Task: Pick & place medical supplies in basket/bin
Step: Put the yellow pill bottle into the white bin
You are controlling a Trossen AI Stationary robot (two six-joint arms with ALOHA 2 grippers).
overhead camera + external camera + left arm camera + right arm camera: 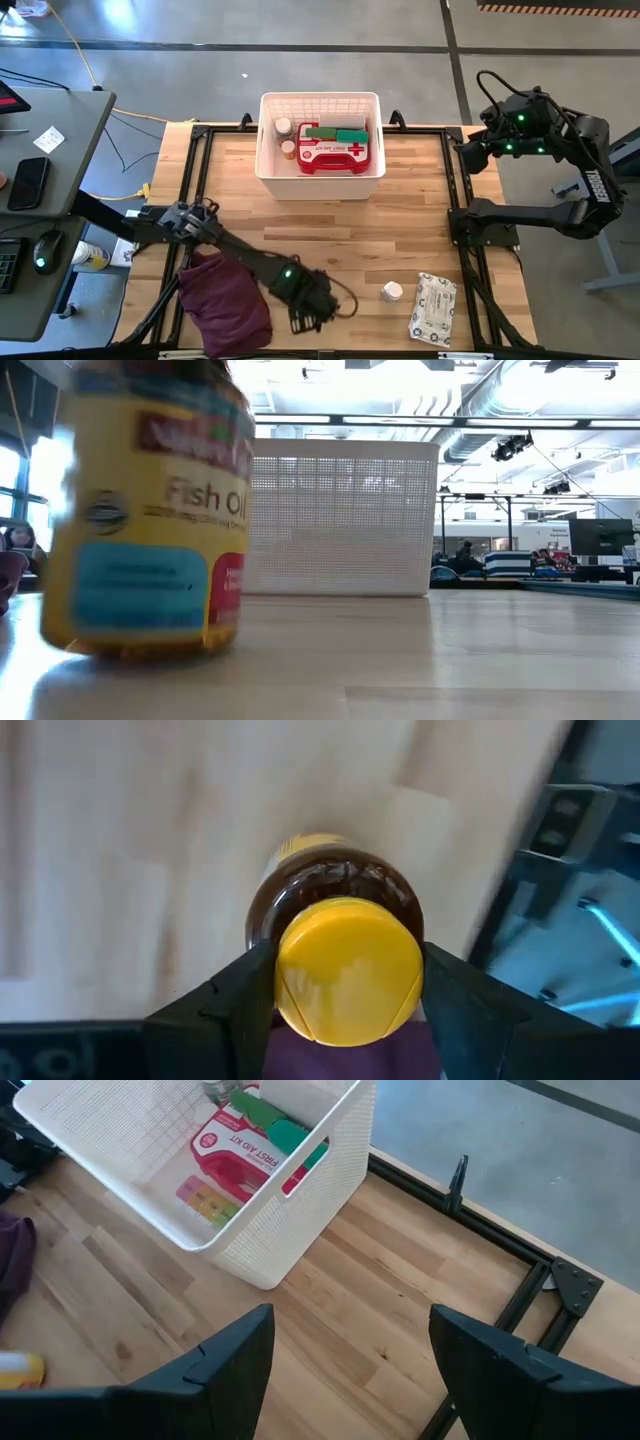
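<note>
A fish-oil bottle point(150, 510) with a yellow label and yellow cap point(348, 970) is held just above the wooden table near its front edge. My left gripper point(310, 300) is above it, pointing straight down and shut on the cap; in the high view it hides the bottle. The white basket point(320, 97) stands at the far middle and holds a red first-aid case point(340, 155), green rolls point(335, 133) and small bottles point(285, 140); a rainbow pill organiser point(205, 1200) lies beside the case. My right gripper point(350, 1350) hangs open above the table's right side, near the basket. My left gripper pinches the bottle's yellow cap point(290, 975) between its two fingers, one on each side. The fingers come from above, pointing down. The bottle is about upright with its base point(140, 645) just off the table.
A dark purple cloth point(225, 300) lies just left of my left gripper. A small white bottle point(391, 291) and a white wipes pack point(432, 308) lie at the near right. Bare wood stretches between these and the basket. A desk with a mouse and phone stands off the table's left.
</note>
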